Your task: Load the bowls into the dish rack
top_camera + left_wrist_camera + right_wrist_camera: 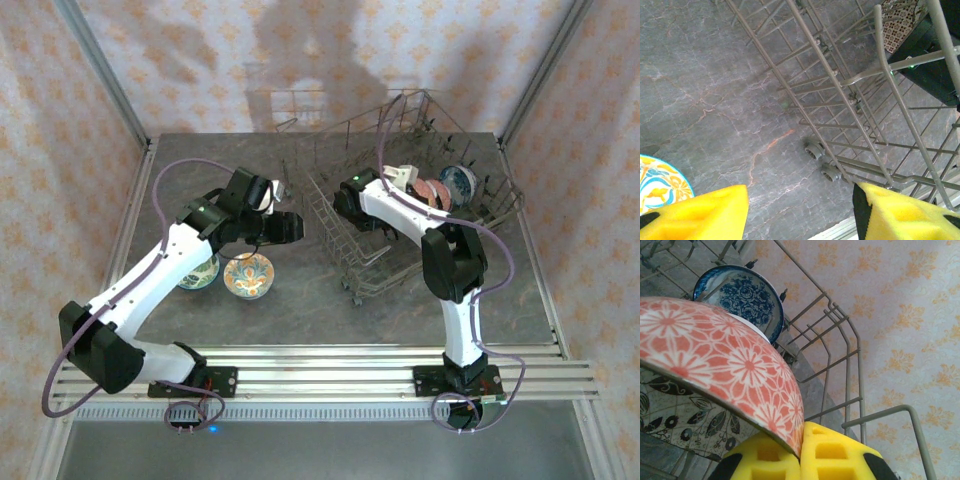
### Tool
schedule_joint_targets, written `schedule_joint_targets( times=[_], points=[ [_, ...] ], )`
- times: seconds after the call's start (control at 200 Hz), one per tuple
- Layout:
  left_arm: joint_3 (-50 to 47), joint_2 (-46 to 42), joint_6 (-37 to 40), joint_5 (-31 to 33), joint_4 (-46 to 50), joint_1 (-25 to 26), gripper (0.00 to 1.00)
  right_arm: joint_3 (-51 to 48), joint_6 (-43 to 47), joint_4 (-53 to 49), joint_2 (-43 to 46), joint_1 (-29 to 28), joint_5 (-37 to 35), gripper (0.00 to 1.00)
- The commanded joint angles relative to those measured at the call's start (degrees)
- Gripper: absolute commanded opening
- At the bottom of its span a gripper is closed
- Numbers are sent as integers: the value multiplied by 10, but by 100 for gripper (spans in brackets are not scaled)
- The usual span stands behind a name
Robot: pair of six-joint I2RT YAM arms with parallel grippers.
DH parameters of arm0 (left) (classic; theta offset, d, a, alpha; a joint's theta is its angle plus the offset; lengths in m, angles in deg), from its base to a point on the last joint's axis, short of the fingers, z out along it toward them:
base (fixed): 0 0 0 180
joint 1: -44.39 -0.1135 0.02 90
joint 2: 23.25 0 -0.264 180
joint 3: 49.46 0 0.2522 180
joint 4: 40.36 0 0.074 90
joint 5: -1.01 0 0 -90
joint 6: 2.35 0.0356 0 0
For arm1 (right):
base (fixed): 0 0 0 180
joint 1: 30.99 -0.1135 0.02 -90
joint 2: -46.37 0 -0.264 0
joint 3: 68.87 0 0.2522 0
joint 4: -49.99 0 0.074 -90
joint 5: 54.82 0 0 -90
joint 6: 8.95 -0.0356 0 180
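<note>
While my right hand (801, 452) clamps the pink bowl (715, 355) inside the dish rack (350, 262), my left hand (800, 210) hangs with fingers apart, empty.
A blue-white bowl (742, 300) stands just behind; the orange bowl (248, 275) and teal bowl (203, 275) lie on the surface (715, 90).

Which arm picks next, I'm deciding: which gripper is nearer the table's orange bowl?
Left. The left gripper hangs just beyond the orange bowl; the right gripper grips a pink bowl in the dish rack.

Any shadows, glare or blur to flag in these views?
Top external: sharp; arms and dish rack throw soft shadows on the back wall. Left wrist: even light, near yellow fingertips slightly soft. Right wrist: pink-flowered bowl close and large, wallpaper behind slightly soft; no glare.
</note>
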Motion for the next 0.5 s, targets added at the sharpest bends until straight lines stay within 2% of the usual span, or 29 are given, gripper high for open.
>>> schedule_joint_targets(
  times=[0.0, 0.496],
  points=[
    [27, 8, 20, -12, 10, 4, 59, -3, -35, -85, -2, -1, -13, 0],
    [26, 6, 24, -31, 3, 4, 59, 0, -49, -85, -21, -7, -10, 0]
  ],
)
